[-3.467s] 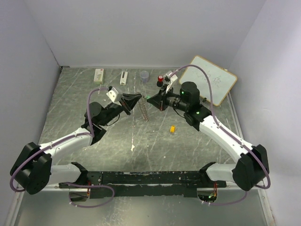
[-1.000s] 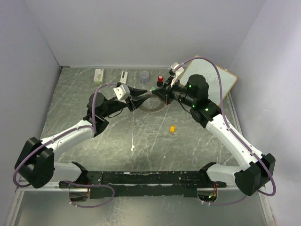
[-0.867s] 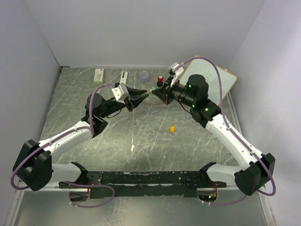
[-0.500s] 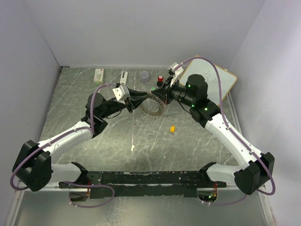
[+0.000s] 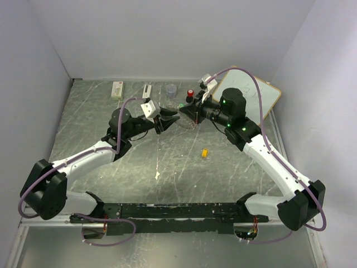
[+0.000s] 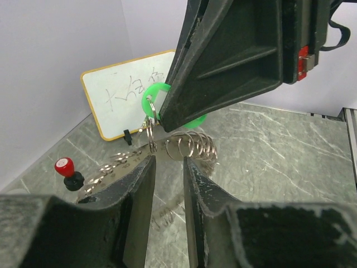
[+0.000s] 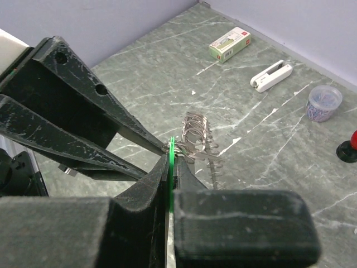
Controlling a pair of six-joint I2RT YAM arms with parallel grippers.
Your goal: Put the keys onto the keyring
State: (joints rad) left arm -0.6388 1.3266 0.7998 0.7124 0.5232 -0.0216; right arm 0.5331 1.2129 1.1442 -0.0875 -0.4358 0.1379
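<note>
The right gripper [image 7: 170,166] is clamped flat on the green key [image 6: 145,101] – in the right wrist view the key shows edge-on as a thin bright line between the two black fingers. From the left wrist view it is a small bright green loop sticking out past the finger edge, with a thin metal ring hanging through it. The left gripper [image 6: 169,163] faces it tip to tip, its fingers parted a little and the wire of the keyring [image 6: 189,146] just beyond their tips. The keyring is held up off the table [image 5: 89,123] between the two grippers. It is a thin wire crowded with small silvery split rings, bunched like a coil just beside the green key and trailing away to the left of the fingers. Whether the green key is already threaded on the keyring's main wire cannot be told.

The yellow-orange key [image 5: 204,152] lies alone on the table, well apart from both grippers – nearer the right arm. Farther out, at the back edge, stand a red-topped knob [image 6: 65,166], a small cup [image 7: 324,101], a white clip [image 7: 271,75] and a small box [image 7: 230,43]. A whiteboard [image 5: 254,95] leans in the far right corner.
</note>
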